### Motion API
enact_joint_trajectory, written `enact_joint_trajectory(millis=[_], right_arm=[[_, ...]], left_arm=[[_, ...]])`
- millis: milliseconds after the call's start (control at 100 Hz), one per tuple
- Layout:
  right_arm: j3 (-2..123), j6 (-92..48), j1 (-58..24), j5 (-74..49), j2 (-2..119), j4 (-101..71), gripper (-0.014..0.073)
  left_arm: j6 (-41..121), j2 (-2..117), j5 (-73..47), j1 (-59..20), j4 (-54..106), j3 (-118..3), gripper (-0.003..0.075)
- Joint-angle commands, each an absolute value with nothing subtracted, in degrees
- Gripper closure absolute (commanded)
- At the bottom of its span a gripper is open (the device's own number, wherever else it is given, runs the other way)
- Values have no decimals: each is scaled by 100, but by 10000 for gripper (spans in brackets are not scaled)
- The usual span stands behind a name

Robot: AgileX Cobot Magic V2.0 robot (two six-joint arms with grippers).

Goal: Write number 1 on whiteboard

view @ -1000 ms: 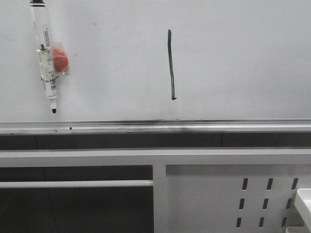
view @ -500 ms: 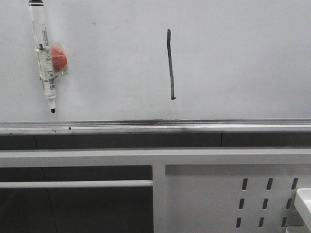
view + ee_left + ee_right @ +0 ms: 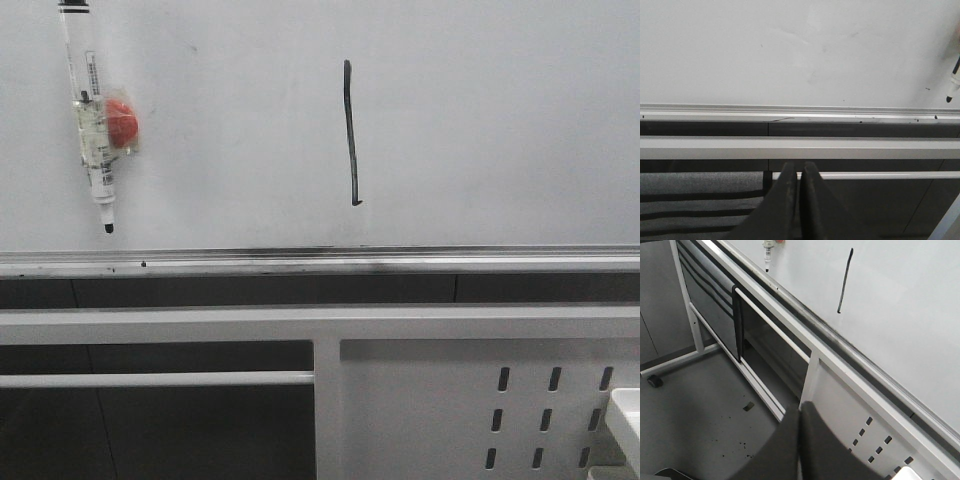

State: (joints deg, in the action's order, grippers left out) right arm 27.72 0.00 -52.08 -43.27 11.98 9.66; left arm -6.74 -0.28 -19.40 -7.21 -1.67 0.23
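On the large, glossy off-white whiteboard point(image 3: 500, 120) one thin black, nearly vertical hand-drawn stroke, the number 1 point(image 3: 350, 132), is seen just right of the board's middle in the front view, with a tiny hook at its lower end. It is judged that the writing is done and that little or nothing is left of the task, apart perhaps from drawing the arms back.

One white marker pen with a black tip point(image 3: 92, 115) is seen hanging tip-down at nine o'clock from the stroke, well apart from it, with one red round piece point(image 3: 122, 122) beside its barrel; how it is fastened to the board cannot be told. One silver metal tray rail point(image 3: 320, 262) is found along the board's lower edge, at six o'clock from the stroke. Below it, one white metal frame point(image 3: 480, 400) with slotted holes is seen.

The left end effector point(image 3: 798, 200) is shown with its fingers pressed together on nothing, below the rail. The right end effector point(image 3: 799, 445) is likewise pressed together and empty, low before the frame. Neither is seen touching the board.
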Motion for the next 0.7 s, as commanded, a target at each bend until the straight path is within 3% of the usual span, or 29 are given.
enact_joint_trajectory(millis=[0, 140, 400, 540, 690], right_arm=[[2909, -38, -5174, -3935, 1268, 1027, 643], [2909, 0, -5174, -3642, 1268, 902, 643], [2633, 0, -5174, -909, 1268, 524, 643], [1826, 0, -5160, 882, 1223, 345, 643], [700, 0, -4721, 1621, 867, 35, 643]], left_arm=[[-716, -163, -1680, -722, -194, 224, 740], [-716, -163, -1680, -722, -194, 224, 740], [-716, -163, -1680, -722, -194, 224, 740], [-716, -163, -1680, -722, -194, 224, 740], [-716, -163, -1680, -722, -194, 224, 740]])
